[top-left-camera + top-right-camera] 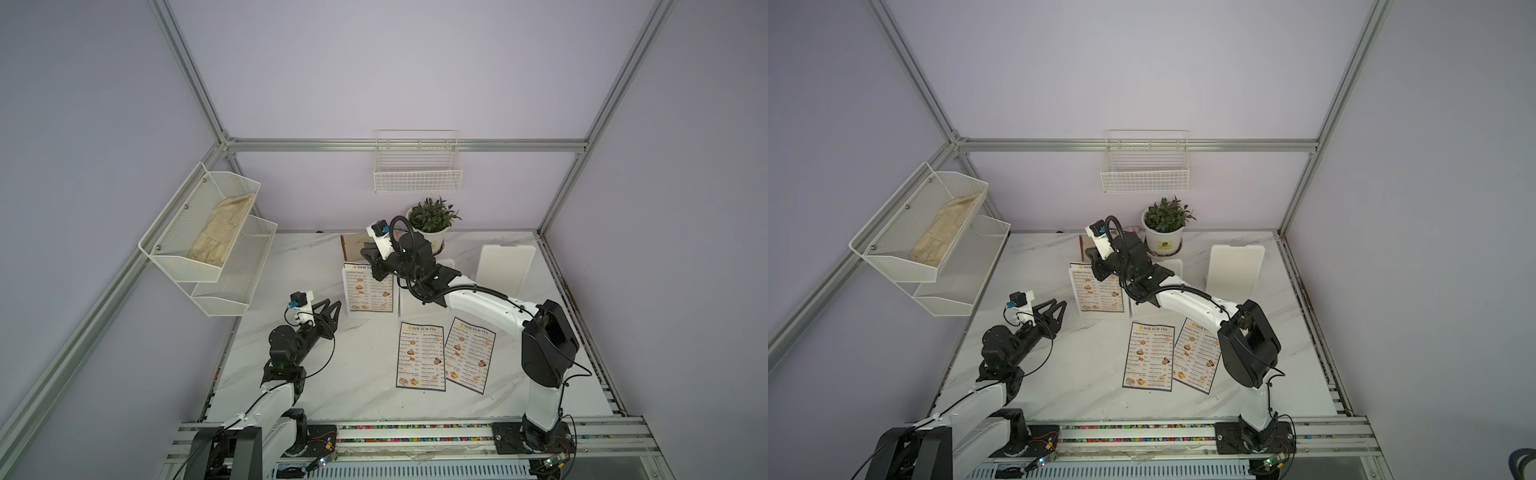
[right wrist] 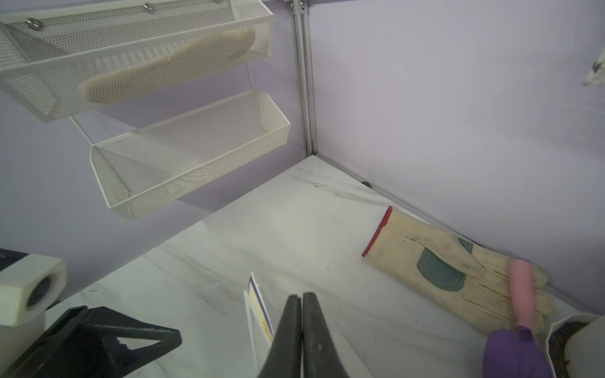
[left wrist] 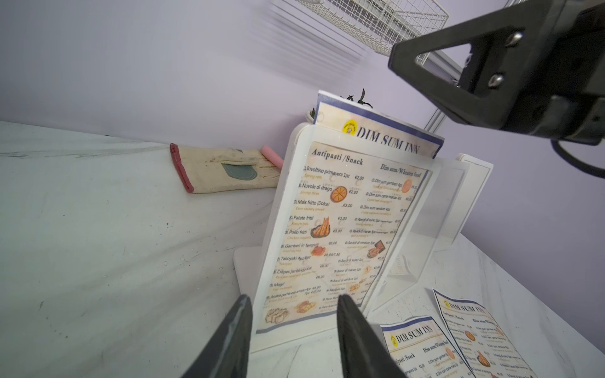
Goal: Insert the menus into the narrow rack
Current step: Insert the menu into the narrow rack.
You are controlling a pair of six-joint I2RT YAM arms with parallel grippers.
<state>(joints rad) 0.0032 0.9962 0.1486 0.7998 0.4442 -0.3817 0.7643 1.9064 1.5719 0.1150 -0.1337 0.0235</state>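
Observation:
One menu point(image 1: 368, 291) stands upright in the front slot of the clear narrow rack point(image 3: 451, 196), its "DIM SUM INN" heading above the pane point(image 3: 386, 140). Two more menus point(image 1: 420, 356) point(image 1: 469, 355) lie flat side by side on the marble table, nearer the front. My right gripper point(image 1: 365, 252) hovers just over the standing menu's top edge point(image 2: 258, 304). Its jaws point(image 2: 302, 296) are pressed together with nothing between them, the sheet beside them. My left gripper point(image 1: 337, 306) is open and empty, low at the rack's left, facing the menu point(image 3: 294, 299).
A cream work glove point(image 2: 425, 252) and a pink object point(image 2: 520, 294) lie along the back wall. A potted plant point(image 1: 432, 220) stands behind the rack, and a white board point(image 1: 505, 268) to the rack's right. Mesh shelves point(image 1: 208, 232) hang on the left wall and a wire basket point(image 1: 417, 166) on the back wall.

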